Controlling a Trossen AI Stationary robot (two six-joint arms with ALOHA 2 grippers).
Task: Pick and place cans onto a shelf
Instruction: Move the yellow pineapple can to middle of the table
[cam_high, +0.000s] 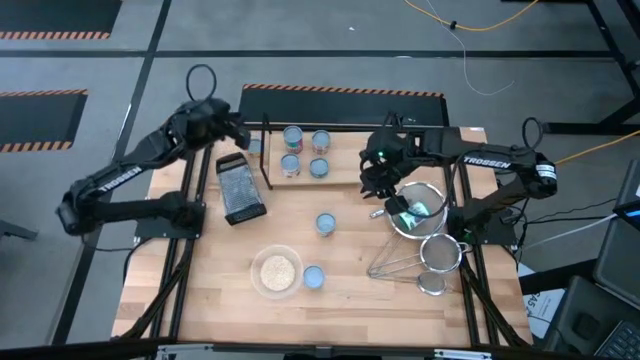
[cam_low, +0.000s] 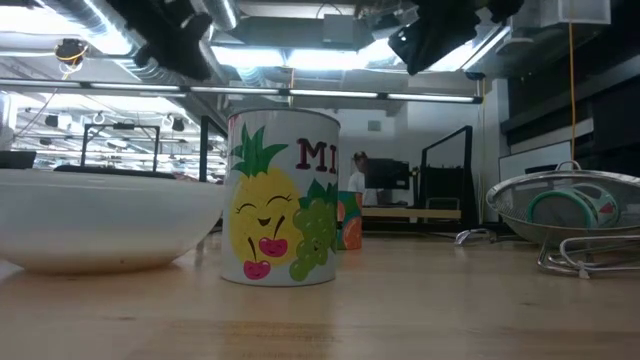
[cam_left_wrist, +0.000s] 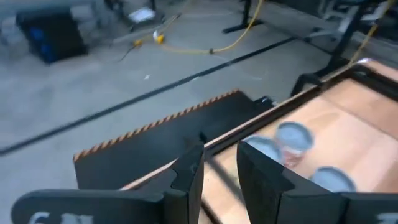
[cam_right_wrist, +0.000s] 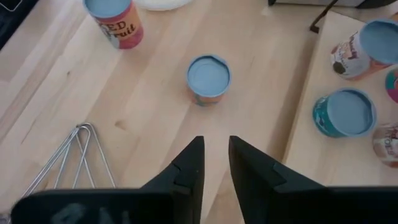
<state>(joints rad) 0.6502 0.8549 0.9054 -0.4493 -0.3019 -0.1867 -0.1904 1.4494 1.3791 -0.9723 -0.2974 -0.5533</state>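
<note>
The shelf (cam_high: 345, 165) is a light-wood board at the table's far middle, and several cans stand upright on it (cam_high: 292, 135) (cam_high: 319, 167) (cam_right_wrist: 345, 112). One can (cam_high: 326, 222) (cam_right_wrist: 209, 78) stands on the table near the middle. Another can (cam_high: 313, 277) (cam_low: 283, 200) stands beside the clear bowl (cam_high: 276, 271). My left gripper (cam_high: 243, 140) (cam_left_wrist: 221, 162) hovers left of the shelf, open by a narrow gap and empty. My right gripper (cam_high: 378, 190) (cam_right_wrist: 215, 149) hangs above the table just right of the shelf's near edge, open and empty.
A metal grater (cam_high: 240, 190) lies left of the shelf. Wire strainers (cam_high: 415, 210) (cam_high: 438, 255) lie at the right, one holding a green thing. The bowl of grains sits near the front edge. Bare wood shows between the middle can and the strainers.
</note>
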